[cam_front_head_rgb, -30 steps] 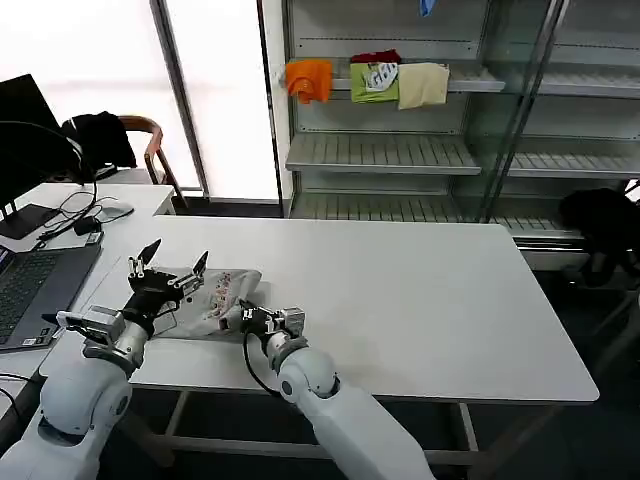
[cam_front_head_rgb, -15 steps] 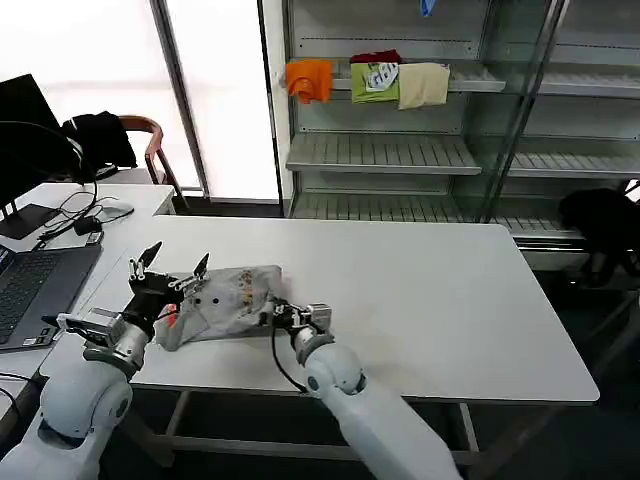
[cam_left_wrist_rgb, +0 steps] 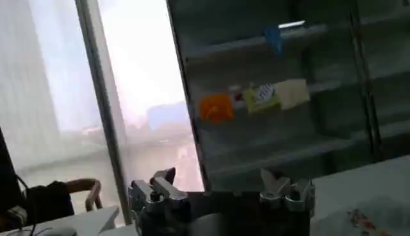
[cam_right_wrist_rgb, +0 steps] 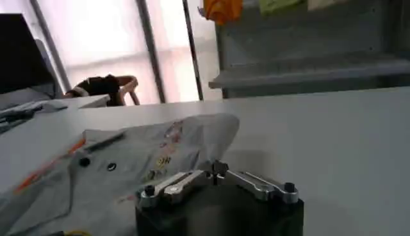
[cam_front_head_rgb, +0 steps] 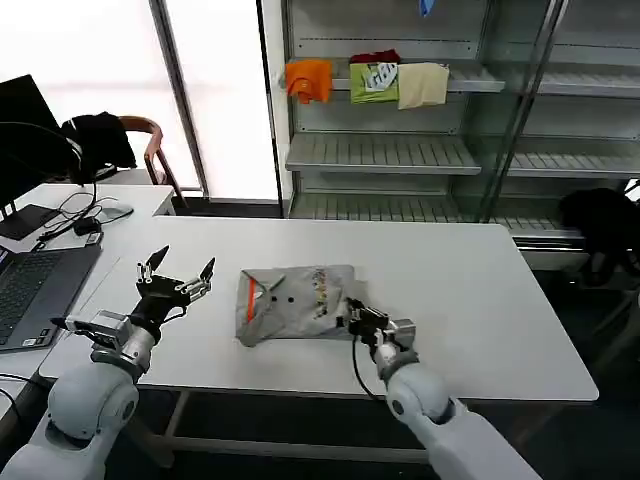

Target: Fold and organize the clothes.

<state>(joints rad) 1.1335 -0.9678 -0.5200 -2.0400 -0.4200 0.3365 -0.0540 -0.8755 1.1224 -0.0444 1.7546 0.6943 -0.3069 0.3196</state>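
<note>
A folded light grey short-sleeved shirt with an orange-lined buttoned collar and a small multicoloured chest print (cam_front_head_rgb: pixel 295 304) lies flat on the white rectangular table (cam_front_head_rgb: pixel 480 290), somewhat left of the table's middle and closer to the near edge than to the far one. Its orange collar faces the robot's left; the printed part lies towards the right.

The right tool (cam_front_head_rgb: pixel 352 316) rests low at the shirt's right edge. In the right wrist view its two metal fingers (cam_right_wrist_rgb: pixel 192 180) meet at their tips on a raised fold of the grey cloth (cam_right_wrist_rgb: pixel 160 147), so the right tool is pinched closed on the shirt's hem.

The left tool (cam_front_head_rgb: pixel 178 276) is held above the table just left of the shirt, apart from it, its dark fingers spread wide with nothing between them. The left wrist view shows the same two fingertips (cam_left_wrist_rgb: pixel 161 183) well separated.

To the right of the shirt the table is bare all the way to its right and far edges. To the left of the table, a second white table (cam_front_head_rgb: pixel 120 205) carries an open dark laptop (cam_front_head_rgb: pixel 35 285) and black cables (cam_front_head_rgb: pixel 85 215). Behind stands a metal shelving rack (cam_front_head_rgb: pixel 400 150) holding folded orange (cam_front_head_rgb: pixel 308 78), green (cam_front_head_rgb: pixel 374 82) and cream (cam_front_head_rgb: pixel 424 84) garments.
</note>
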